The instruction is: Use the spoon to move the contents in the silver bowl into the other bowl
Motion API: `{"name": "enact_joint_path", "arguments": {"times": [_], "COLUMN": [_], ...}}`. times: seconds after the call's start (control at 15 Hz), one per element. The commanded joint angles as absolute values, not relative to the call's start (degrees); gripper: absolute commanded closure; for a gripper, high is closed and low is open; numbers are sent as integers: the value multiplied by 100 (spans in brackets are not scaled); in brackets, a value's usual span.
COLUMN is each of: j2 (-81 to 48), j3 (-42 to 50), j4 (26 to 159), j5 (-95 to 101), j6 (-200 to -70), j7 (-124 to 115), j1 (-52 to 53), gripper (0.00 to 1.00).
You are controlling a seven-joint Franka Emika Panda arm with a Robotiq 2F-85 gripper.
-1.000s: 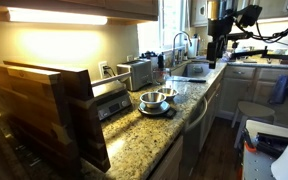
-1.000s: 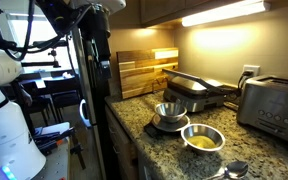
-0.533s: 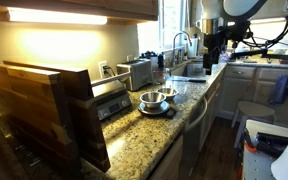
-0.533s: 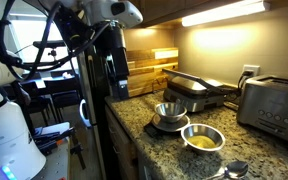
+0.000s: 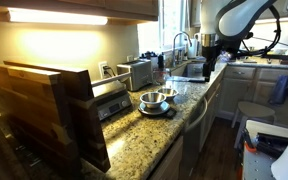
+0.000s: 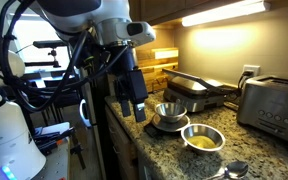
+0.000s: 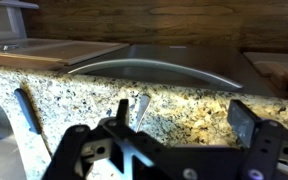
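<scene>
A steel bowl sits on a black scale in the middle of the granite counter; it also shows in the view from the far end as a bowl. Beside it the silver bowl holds yellow contents. My gripper hangs open and empty over the counter's edge, apart from both bowls, and stands near the sink as a dark gripper. In the wrist view the gripper is open above bare granite. A thin silvery utensil, possibly the spoon, lies by the left finger.
A toaster and a panini press stand along the wall, with wooden boards at the counter's end. A dark-handled utensil lies on the granite. A grey curved dishwasher handle crosses the wrist view's background.
The arm has swung down and in over the counter, bringing the gripper lower and closer to the bowls. Its jaws have stayed open. The bowls have not moved.
</scene>
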State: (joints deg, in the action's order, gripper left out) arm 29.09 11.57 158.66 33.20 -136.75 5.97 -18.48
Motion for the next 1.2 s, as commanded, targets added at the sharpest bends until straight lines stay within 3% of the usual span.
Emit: {"name": "enact_joint_path", "arguments": {"times": [0.0,0.73,1.13], "j2": [2930,1769,809], "j3": [1105,1230,1494], "j4": [15860,15362,14972], "j5": [3286,3068,2804], "j6": [-13656,-14408,-15555], "j7": [619,555,979], "j1": [-1871,-1847,-1842], "gripper": [0,0,0]}}
